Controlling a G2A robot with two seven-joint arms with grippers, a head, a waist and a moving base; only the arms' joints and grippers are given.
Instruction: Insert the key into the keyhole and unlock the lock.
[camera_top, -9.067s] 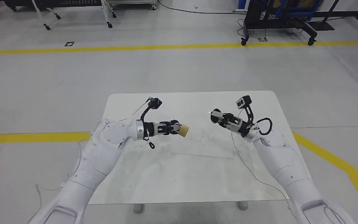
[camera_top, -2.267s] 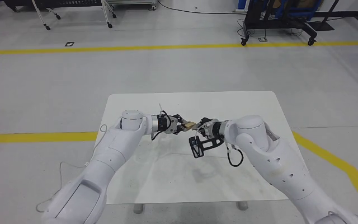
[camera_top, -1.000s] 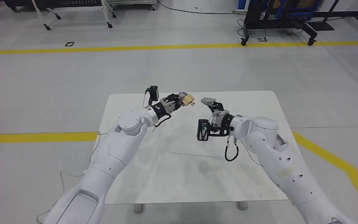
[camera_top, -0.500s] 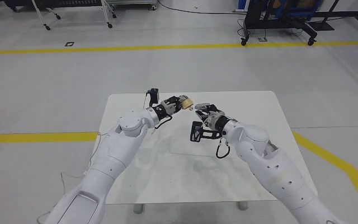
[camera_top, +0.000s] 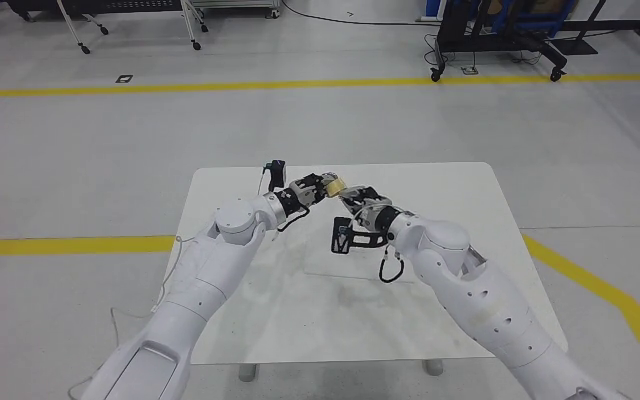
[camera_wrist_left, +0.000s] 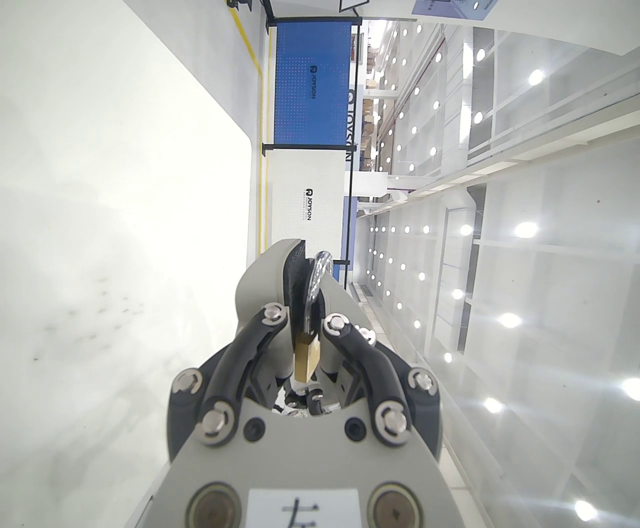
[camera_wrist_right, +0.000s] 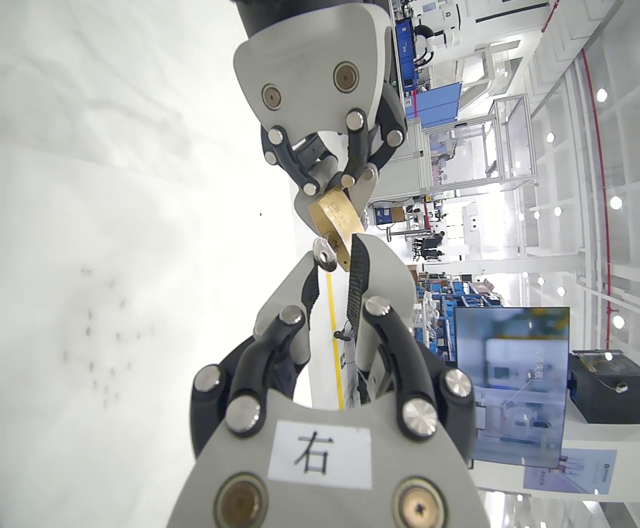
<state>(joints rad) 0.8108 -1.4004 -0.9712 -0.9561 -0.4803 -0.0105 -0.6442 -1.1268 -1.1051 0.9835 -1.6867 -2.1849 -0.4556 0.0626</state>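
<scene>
The lock (camera_wrist_right: 336, 217) is a small brass padlock with a silver shackle. It is held up off the white counter (camera_top: 450, 200), over the far middle part. Its shackle end is buried in the left gripper (camera_wrist_left: 311, 280), which is clamped tight on it, and the brass body sticks out with its bottom end turned toward the other arm. Right against that bottom end sits the key (camera_wrist_right: 324, 260). It is silver with a round head and a hole through it, and the head touches the lower corner of the brass. The blade is hidden from where I stand, so it may already be in the keyhole, though I could not swear to it. The key's head lies at the very tip of the right gripper (camera_wrist_right: 334, 256), and I cannot tell whether that gripper actually has hold of it. The two arms come in from opposite sides and meet nose to nose. The left arm stretches out across the counter's far half. The right arm is bent at the elbow, with its forearm angled back toward the left one. Half a second ago there was a clear gap between the right gripper and the key. The right arm has since closed that gap, while the left has kept the lock almost where it was.
</scene>
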